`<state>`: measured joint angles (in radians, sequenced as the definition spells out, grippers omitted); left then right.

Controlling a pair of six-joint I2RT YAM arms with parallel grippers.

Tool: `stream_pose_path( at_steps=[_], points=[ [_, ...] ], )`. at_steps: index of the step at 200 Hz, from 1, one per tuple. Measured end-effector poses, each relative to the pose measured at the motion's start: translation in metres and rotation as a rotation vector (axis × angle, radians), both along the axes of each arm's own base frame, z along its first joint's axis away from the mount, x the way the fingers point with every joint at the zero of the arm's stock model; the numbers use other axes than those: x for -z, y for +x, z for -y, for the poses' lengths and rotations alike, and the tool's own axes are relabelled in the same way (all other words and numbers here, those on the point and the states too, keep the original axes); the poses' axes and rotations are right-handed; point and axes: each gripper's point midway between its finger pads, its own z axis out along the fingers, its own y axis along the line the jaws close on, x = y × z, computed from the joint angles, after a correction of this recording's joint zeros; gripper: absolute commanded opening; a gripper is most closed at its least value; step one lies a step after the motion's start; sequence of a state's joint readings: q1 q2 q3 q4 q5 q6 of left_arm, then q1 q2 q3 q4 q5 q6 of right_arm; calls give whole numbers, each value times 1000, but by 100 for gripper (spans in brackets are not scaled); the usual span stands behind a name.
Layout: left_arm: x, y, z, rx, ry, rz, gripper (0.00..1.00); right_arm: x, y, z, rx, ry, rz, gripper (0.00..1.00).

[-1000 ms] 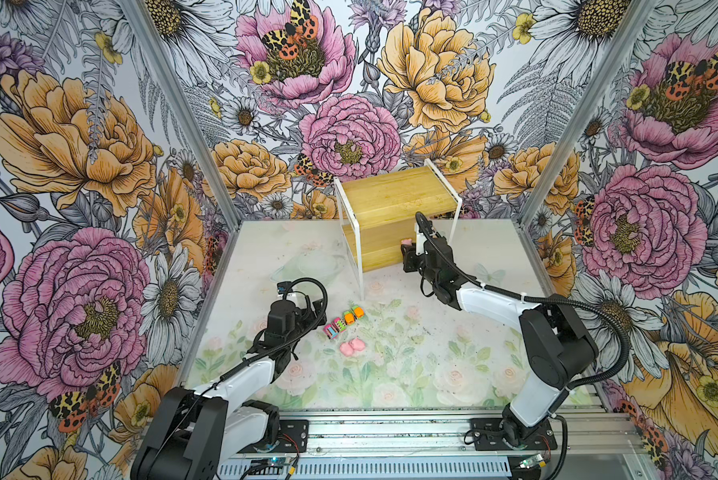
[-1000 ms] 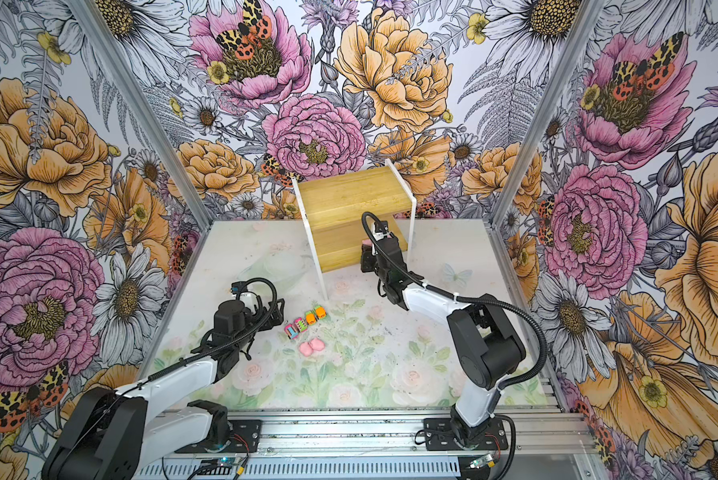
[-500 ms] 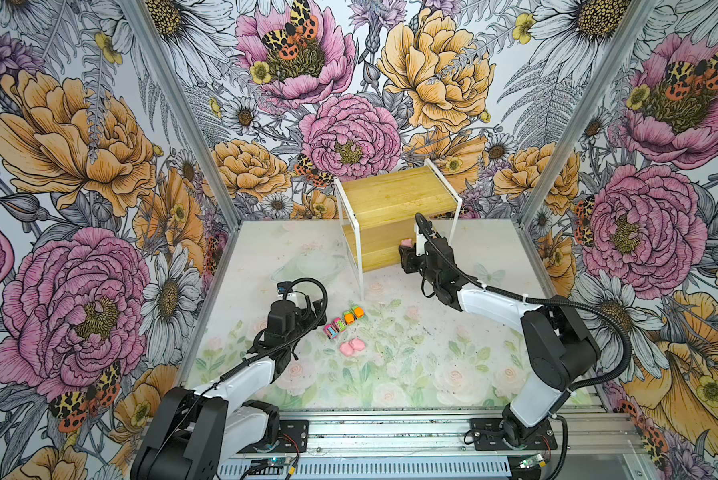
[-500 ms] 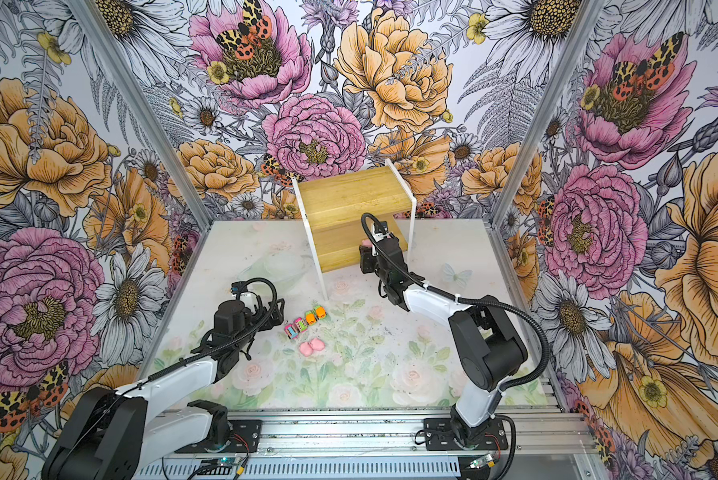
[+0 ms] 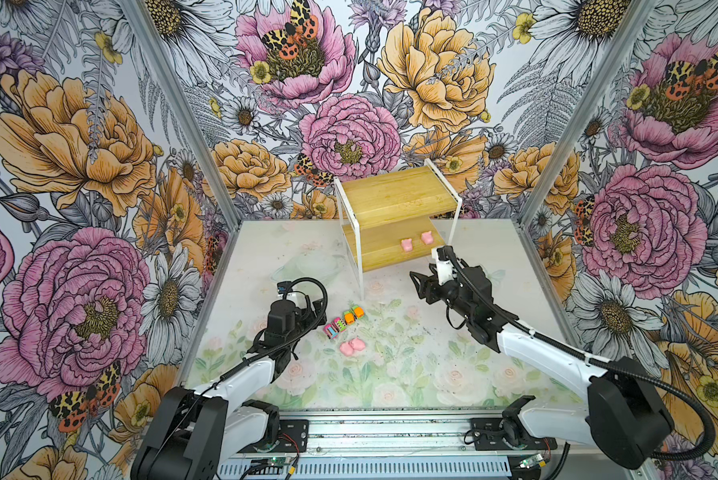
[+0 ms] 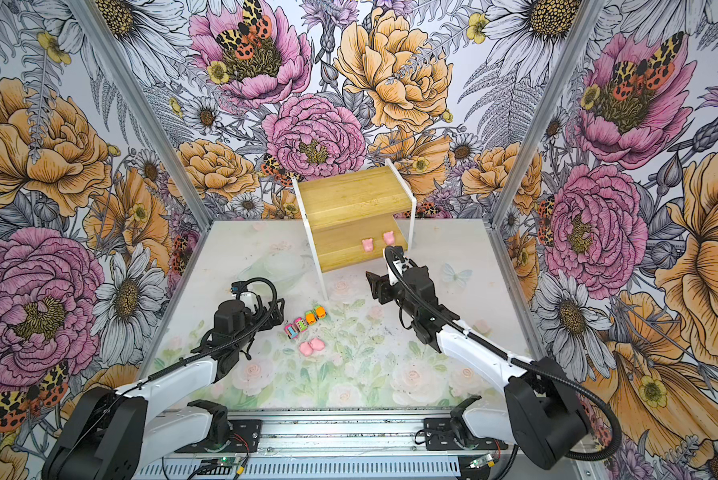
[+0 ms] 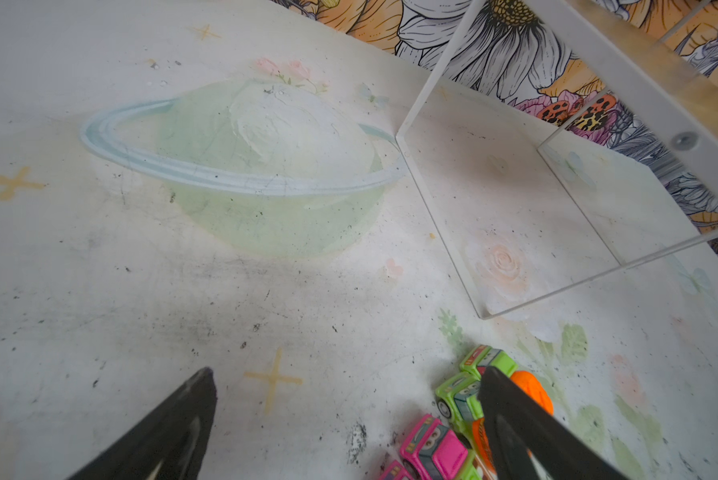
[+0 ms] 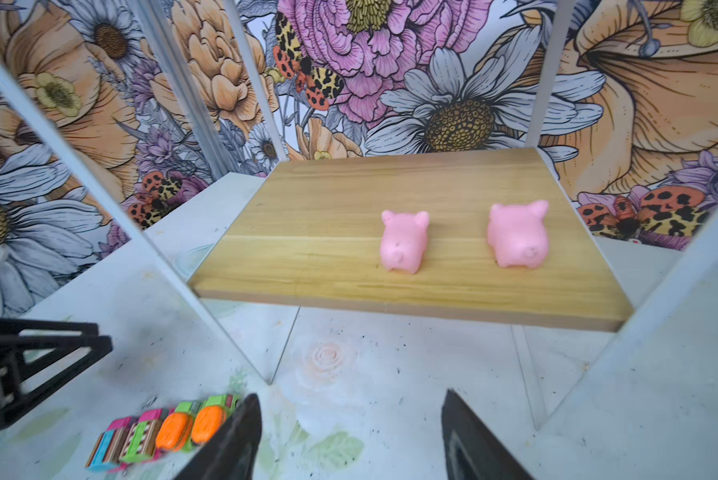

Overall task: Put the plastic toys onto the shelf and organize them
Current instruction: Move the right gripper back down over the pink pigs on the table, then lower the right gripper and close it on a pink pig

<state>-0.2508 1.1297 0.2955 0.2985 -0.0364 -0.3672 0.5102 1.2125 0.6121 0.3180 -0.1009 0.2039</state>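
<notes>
Withdrawn from the shelf (image 5: 394,195), the right pincer (image 8: 350,395) now gapes, empty. Nearest, a pig pair (image 5: 351,346) touches on the table (image 5: 390,374). Just beyond them four cars (image 5: 342,322) sit in a row, with the left pincer (image 7: 347,370) spread wide just left of them. Farther, two shelved pigs (image 5: 416,242) stand on the lower board, right side.

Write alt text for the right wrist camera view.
A pink pig and a second pink pig stand side by side, apart, on the shelf's bamboo board, snouts toward the camera. Nearer, the right gripper is open and empty over the floral mat, where four toy cars sit in a row.
</notes>
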Motion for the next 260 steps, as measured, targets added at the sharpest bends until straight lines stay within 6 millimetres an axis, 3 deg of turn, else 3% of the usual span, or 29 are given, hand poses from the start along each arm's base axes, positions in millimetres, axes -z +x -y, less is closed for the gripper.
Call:
stream_pose_path(
  at_steps=[15,56,70,100,124,166,260],
  points=[
    [0,0,0,0,-1,0,99,22,-25,-5,-81,3,-10,68],
    [0,0,0,0,0,0,99,125,-99,-37,-289,-78,-166,66],
    [0,0,0,0,0,-1,99,146,-113,-50,-347,-102,-196,66],
    [1,0,0,0,1,-6,99,171,-122,-77,-420,-121,-207,65],
    [1,0,0,0,1,-8,99,174,-122,-103,-475,-107,-186,65],
    [1,0,-2,-6,1,-8,99,158,-119,-143,-564,-69,-110,62],
    [2,1,-2,-7,2,-12,99,168,-121,-159,-647,-103,-82,55]
  ],
)
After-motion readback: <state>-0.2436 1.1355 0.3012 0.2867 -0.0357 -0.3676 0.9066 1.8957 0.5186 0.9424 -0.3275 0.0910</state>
